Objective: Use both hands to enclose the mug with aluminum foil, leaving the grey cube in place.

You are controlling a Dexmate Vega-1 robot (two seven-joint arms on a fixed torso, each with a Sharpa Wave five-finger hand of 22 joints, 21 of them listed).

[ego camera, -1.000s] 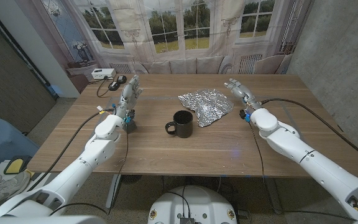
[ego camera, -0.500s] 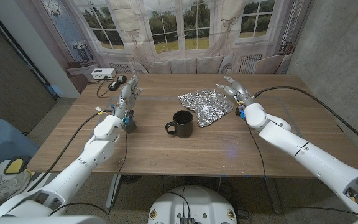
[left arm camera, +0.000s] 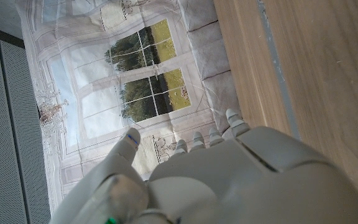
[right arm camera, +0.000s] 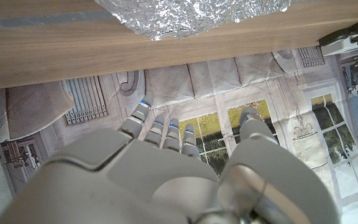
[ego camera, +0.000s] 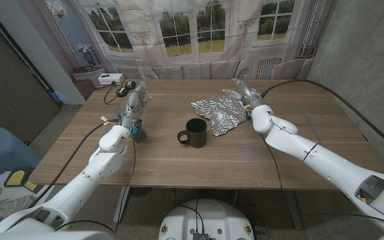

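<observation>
The mug (ego camera: pixel 195 132) stands mid-table, handle toward the robot's left; it is judged rigid and steady. Just behind it to the right lies the foil (ego camera: pixel 221 112), crumpled, judged light, soft and easily torn, best taken at opposite edges. The right hand (ego camera: pixel 243 91) hovers by its far edge, fingers apart, empty. The left hand (ego camera: pixel 136 101) waits open near the cube (ego camera: pixel 139 133).

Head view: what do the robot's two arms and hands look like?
Both arms are glossy white with rounded shells. Thin black cables run along each. The left hand and right hand are pale grey, with small blue parts at the wrists. The wrist views show blue marks on some fingertips.
</observation>
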